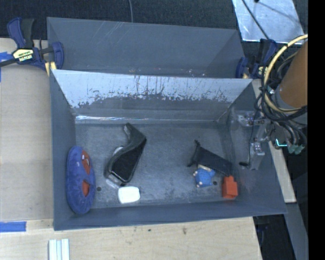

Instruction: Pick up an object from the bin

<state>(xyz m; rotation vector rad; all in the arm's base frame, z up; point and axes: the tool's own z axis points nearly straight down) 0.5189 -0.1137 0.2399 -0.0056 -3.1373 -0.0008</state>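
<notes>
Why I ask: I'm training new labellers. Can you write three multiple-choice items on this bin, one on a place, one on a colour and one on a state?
1. Where does the white block lie?
A) near the front wall, by the black curved thing
B) in the far right corner
C) on the bin's rim

2. What colour is the small block nearest the right wall?
A) green
B) orange-red
C) yellow

3. How does the blue oval thing lie?
A) flat on the floor along the left wall
B) standing upright on one end
C) stacked on the white block

Answers:
1 A: it sits just in front of the black curved thing.
2 B: it shows orange-red beside a small blue thing.
3 A: it rests lengthwise by the left wall, far from the gripper at the right wall.
</notes>
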